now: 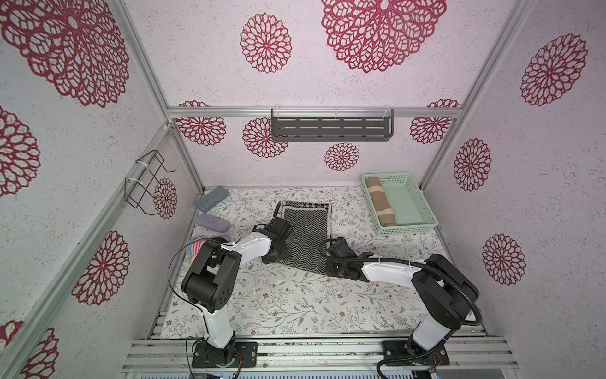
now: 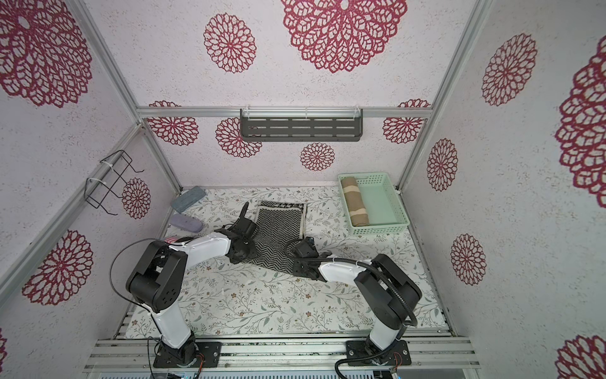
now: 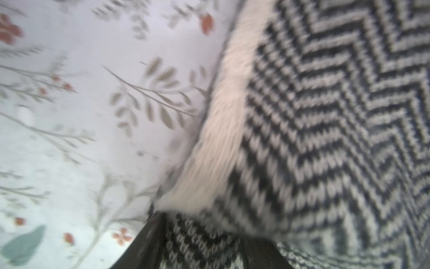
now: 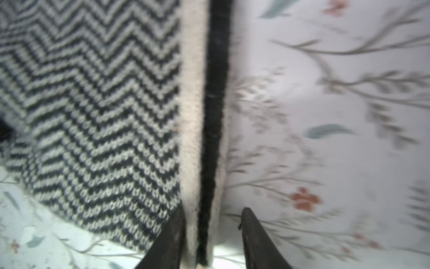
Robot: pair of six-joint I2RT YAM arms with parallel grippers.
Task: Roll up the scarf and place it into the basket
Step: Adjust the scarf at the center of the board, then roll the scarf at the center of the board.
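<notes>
1. The scarf (image 1: 306, 236) is black-and-white herringbone with a cream band and a black border down its long edges. It lies spread flat and unrolled in the middle of the desk (image 1: 278, 295), between the two arms.
2. The left hand (image 3: 204, 235) is at the scarf's left edge. The left wrist view is blurred, but fabric fills the gap between its dark fingers (image 3: 144, 249), which are still partly open. The cloth bulges up close to that camera.
3. The right hand (image 4: 212, 210) is at the scarf's right edge near its closer end, and it is partly spread. Its fingertips (image 4: 246, 216) straddle the cream-and-black border: one touches the cream band, and the other stands over the desk just clear of the border.
4. The basket (image 1: 406, 231), mint green with grid sides, stands in the far right corner of the desk, well apart from the scarf. A rolled tan cloth (image 1: 380, 201) lies along its left wall.
5. The desk has a floral cover. Along its far left side lie a grey case (image 1: 212, 197) and a lilac case (image 1: 211, 223). A striped thing (image 1: 195, 247) is partly hidden behind the left arm.
6. The walls (image 1: 554, 69) are pale with crimson flower medallions. A dark grey slotted shelf (image 1: 331, 129) hangs on the back wall and a black wire rack (image 1: 147, 183) on the left wall.
</notes>
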